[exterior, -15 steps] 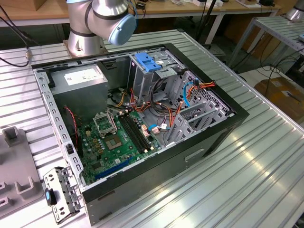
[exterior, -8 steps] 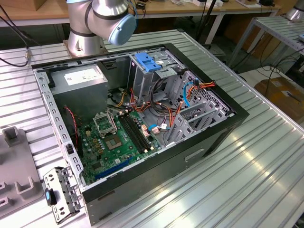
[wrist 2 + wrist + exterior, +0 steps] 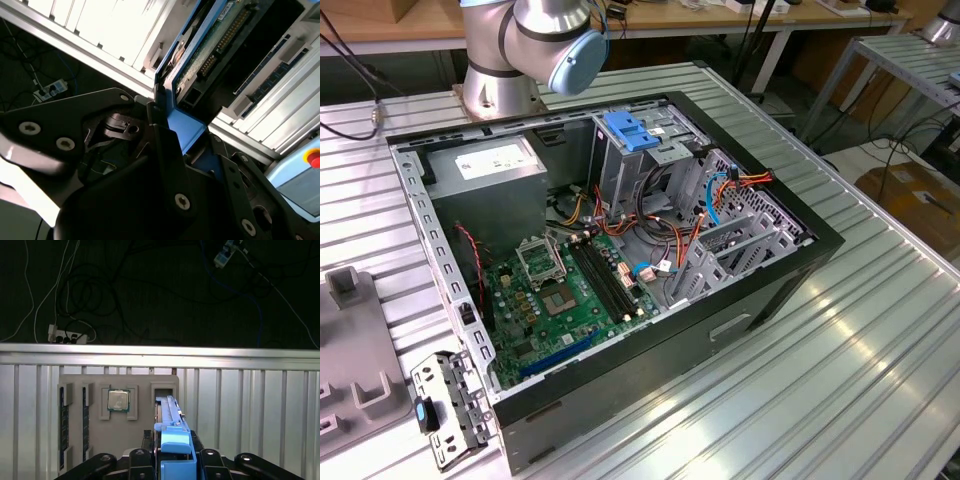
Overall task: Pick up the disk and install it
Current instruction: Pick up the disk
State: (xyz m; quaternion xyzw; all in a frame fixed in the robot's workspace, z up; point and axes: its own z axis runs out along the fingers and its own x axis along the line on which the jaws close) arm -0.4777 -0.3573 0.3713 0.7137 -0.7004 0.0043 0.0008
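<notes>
Robotics workshop or lab. An arm [image 3: 535,35] is mounted on a ribbed aluminium counter [image 3: 880,340] carrying an open PC case [image 3: 650,378]. Wooden benches [image 3: 390,22] stand behind it.

Silver-grey arm [image 3: 520,30] with a pale blue round cap [image 3: 578,58]; the hand [image 3: 175,457] looks black, perhaps metal, with bright screws [image 3: 29,128].

Exterior view: bright, even overhead light. Pale glare streaks run along the ribbed silver aluminium table [image 3: 860,330]. The open black steel computer case [image 3: 620,410] holds soft shadow under its walls.
Second wrist view: my black metal gripper [image 3: 182,132] is underlit, almost a silhouette. The table's ribs behind it are burnt out to white. The flat silver metal disk with blue plastic side rails [image 3: 200,50] is half shaded.
First wrist view: the cable-strewn dark floor [image 3: 150,290] is nearly black. One hard glare band lies on the table's edge.
</notes>
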